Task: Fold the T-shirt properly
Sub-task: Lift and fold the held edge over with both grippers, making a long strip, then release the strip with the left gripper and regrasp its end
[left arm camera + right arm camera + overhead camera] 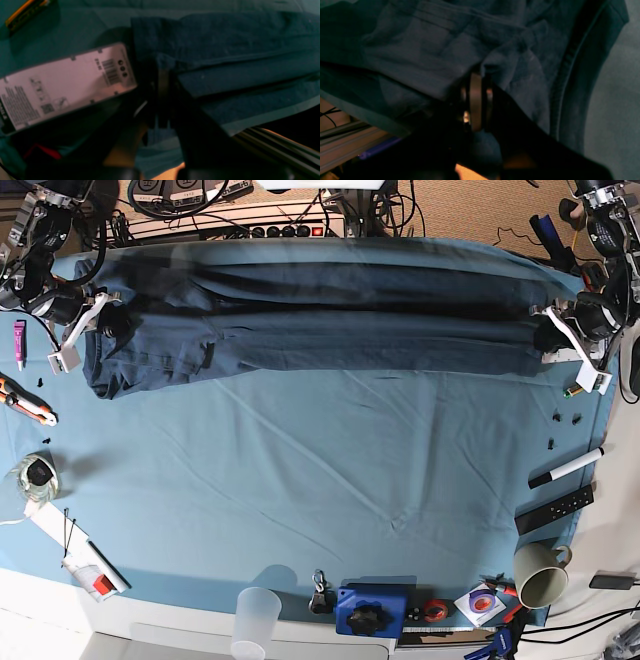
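Showing the T-shirt [320, 330] stretched as a long dark band along the far edge of the tablecloth [320, 480], folded lengthwise, collar end toward the base view's left. Pinching cloth at each end: right gripper [476, 75] pressed together on a bunched tuck of fabric near the ribbed collar [567, 82]; left gripper [162, 67] likewise closed on layered edges at the opposite end, close to the table's far rim.

Risks, as judged from this arrangement:

- Thin bite at both ends. Only a small pucker of cloth between each pair of jaws; under added tension or a quick lift, likely to slip out and let one end drop.
- Uneven layers. In the left wrist view, several stacked folds stepped one behind another; possibly not all caught in the pinch, so a lower layer could lag and spoil the crease.
- Wrinkled shoulder region. In the right wrist view, creases and a loose sleeve bulge near the collar; liable to be locked in crooked if folded over as is.
- Snagging of the tablecloth. Lighter blue cloth directly beneath both pinches; whether any of it is caught cannot be told, but dragging it would shift everything.
- Unequal motion of the two arms. Skewed band, misaligned hem and collar.
- Clutter at the near edge: mug [540, 580], plastic cup [255, 615], marker [567, 467]; well apart now, reachable by a swung hem.
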Motion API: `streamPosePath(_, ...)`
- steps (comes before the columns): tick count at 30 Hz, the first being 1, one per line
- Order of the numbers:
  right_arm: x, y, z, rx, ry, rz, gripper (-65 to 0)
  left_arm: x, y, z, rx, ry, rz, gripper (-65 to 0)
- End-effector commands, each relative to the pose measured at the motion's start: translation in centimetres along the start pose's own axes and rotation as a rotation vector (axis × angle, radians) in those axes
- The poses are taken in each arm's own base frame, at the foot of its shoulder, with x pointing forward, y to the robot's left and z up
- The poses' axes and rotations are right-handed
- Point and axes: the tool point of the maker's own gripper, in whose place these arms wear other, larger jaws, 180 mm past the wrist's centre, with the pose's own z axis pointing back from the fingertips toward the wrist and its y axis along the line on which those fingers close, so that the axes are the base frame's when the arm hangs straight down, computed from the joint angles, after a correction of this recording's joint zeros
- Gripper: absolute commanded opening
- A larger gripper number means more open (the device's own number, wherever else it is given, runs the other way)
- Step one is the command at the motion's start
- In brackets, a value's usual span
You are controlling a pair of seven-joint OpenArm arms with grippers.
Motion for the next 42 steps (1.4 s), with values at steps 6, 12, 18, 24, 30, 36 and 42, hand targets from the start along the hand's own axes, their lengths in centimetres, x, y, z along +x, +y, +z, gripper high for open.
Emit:
streamPosePath(6, 1.0, 0.2, 0.9, 0.018, -0.014, 0.022, -53.8, 1.0, 0.5, 0.6, 0.019, -0.024, -0.027, -44.7)
streamPosePath(12, 0.9, 0.2, 0.9, 0.017, -0.013, 0.022, -51.7, -0.4, 0.5, 0.7, 0.024, 0.026, -0.010, -31.5)
streamPosePath(18, 0.9, 0.2, 0.9, 0.017, -0.013, 0.022, -51.7, -3.3, 1.2, 0.9, 0.068, 0.092, 0.034, -31.5)
streamPosePath(24, 0.9, 0.2, 0.9, 0.017, -0.013, 0.022, -51.7, -3.0, 0.9, 0.6, 0.063, 0.058, 0.062, -31.5)
streamPosePath(30, 0.8, 0.0, 0.9, 0.008, -0.006, 0.023, -51.7, -2.5, -0.3, 0.3, -0.001, 0.029, 0.077, -31.5)
streamPosePath(36, 0.8, 0.0, 0.9, 0.008, -0.006, 0.024, -51.7, -0.6, -1.0, -0.3, -0.020, -0.044, 0.088, -31.5)
streamPosePath(42, 0.6, -0.2, 0.9, -0.003, 0.004, 0.026, -51.7, -1.5, -0.1, -1.3, 0.079, -0.032, 0.162, -31.5)
